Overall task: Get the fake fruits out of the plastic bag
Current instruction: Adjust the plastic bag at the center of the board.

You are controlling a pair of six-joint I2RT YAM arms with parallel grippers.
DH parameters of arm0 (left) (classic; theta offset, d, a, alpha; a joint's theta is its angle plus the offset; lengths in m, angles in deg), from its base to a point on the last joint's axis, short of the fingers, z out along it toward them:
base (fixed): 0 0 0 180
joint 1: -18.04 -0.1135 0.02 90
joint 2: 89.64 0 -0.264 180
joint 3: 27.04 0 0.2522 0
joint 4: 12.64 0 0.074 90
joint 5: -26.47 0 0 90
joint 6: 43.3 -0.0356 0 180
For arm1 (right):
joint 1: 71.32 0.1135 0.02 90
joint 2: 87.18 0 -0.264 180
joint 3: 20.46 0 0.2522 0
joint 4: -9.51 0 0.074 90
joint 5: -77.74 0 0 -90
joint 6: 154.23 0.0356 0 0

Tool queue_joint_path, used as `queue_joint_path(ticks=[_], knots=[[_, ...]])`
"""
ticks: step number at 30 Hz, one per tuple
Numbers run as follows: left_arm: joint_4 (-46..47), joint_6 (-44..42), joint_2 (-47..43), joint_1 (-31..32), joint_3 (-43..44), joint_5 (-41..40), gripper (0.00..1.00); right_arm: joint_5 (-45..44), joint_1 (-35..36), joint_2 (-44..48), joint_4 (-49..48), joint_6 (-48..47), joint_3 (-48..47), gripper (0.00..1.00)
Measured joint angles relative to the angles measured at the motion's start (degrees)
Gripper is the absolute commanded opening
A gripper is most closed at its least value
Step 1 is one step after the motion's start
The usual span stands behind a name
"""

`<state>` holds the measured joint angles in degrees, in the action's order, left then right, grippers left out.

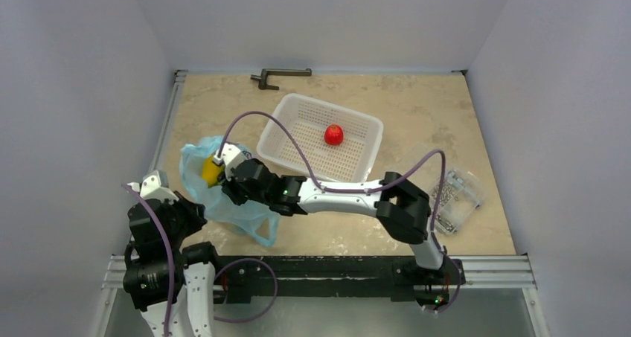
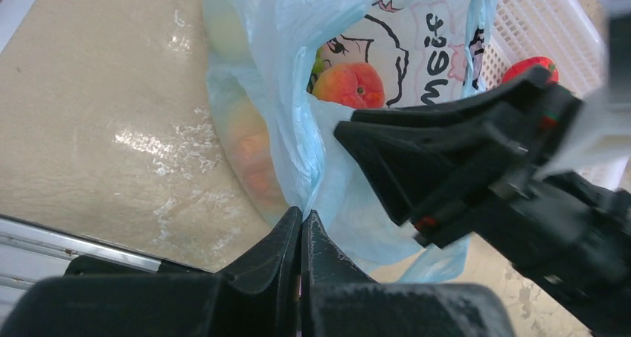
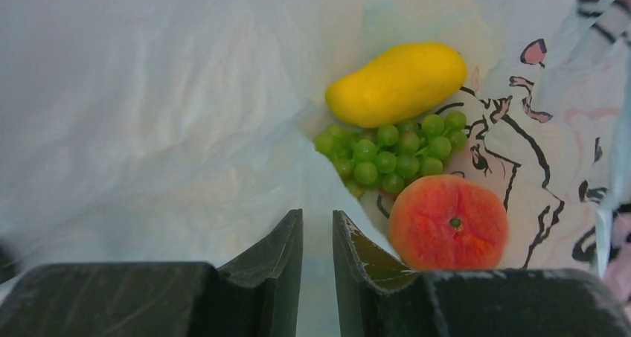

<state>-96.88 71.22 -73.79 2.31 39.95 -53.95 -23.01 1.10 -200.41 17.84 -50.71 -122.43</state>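
The light blue plastic bag (image 1: 227, 207) lies at the near left of the table, and my left gripper (image 2: 303, 218) is shut on a fold of its edge (image 2: 309, 166). My right gripper (image 3: 318, 216) reaches into the bag's mouth, its jaws a narrow gap apart with only pale film behind them. Inside the bag lie a yellow oblong fruit (image 3: 398, 84), a green grape bunch (image 3: 391, 155) and a red-orange peach (image 3: 449, 222), just right of my right fingertips. The peach (image 2: 350, 84) also shows in the left wrist view, with another orange fruit (image 2: 253, 158) dim behind the film. From above, the yellow fruit (image 1: 211, 172) shows at the bag's mouth.
A white perforated basket (image 1: 277, 140) stands behind the bag with a small red fruit (image 1: 334, 135) in it. A clear box of metal parts (image 1: 455, 196) sits at the right. A dark metal tool (image 1: 279, 75) lies by the back wall. The right arm (image 1: 335, 196) stretches across the table's front.
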Motion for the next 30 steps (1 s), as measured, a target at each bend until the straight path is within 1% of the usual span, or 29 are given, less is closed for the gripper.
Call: queue_joint_path(ticks=[2, 5, 10, 12, 16, 20, 24, 28, 29, 30], knots=[[-0.2, 0.2, -0.4, 0.0, 0.0, -0.9, 0.0, -0.5, -0.3, -3.9, 1.0, -0.5, -2.9, 0.22], [-1.1, 0.4, -0.4, 0.0, 0.5, -2.5, 0.0, -1.8, -1.0, -8.7, 3.2, -1.2, -7.8, 0.27], [-2.8, 0.4, 0.2, 0.0, 5.4, -6.5, 0.0, -1.0, -3.1, -12.1, 8.2, -1.8, -14.7, 0.3], [-2.7, 0.4, 0.5, 0.0, 7.0, -7.9, 0.0, 0.1, -3.9, -12.2, 10.0, -2.2, -16.0, 0.32], [-2.4, 1.0, 1.0, 0.0, 7.5, -8.9, 0.0, 2.9, -4.8, -11.9, 13.7, -2.3, -16.3, 0.33], [-2.4, 1.4, 1.1, 0.0, 7.3, -9.0, 0.0, 5.3, -4.4, -11.8, 19.7, -2.7, -16.2, 0.33], [-2.4, 1.4, 1.2, 0.0, 7.3, -9.4, 0.0, 6.1, -3.7, -11.4, 25.4, -3.3, -15.2, 0.42], [-1.9, 1.4, 1.7, 0.0, 7.2, -9.5, 0.0, 6.7, -3.3, -10.2, 29.9, -3.8, -13.7, 0.42], [-1.8, 1.4, 2.0, 0.0, 7.2, -9.6, 0.01, 6.9, -3.3, -10.1, 30.6, -3.8, -13.7, 0.42], [-1.8, 1.4, 2.4, 0.0, 7.2, -9.7, 0.1, 7.0, -3.2, -9.9, 31.4, -3.8, -13.7, 0.41]])
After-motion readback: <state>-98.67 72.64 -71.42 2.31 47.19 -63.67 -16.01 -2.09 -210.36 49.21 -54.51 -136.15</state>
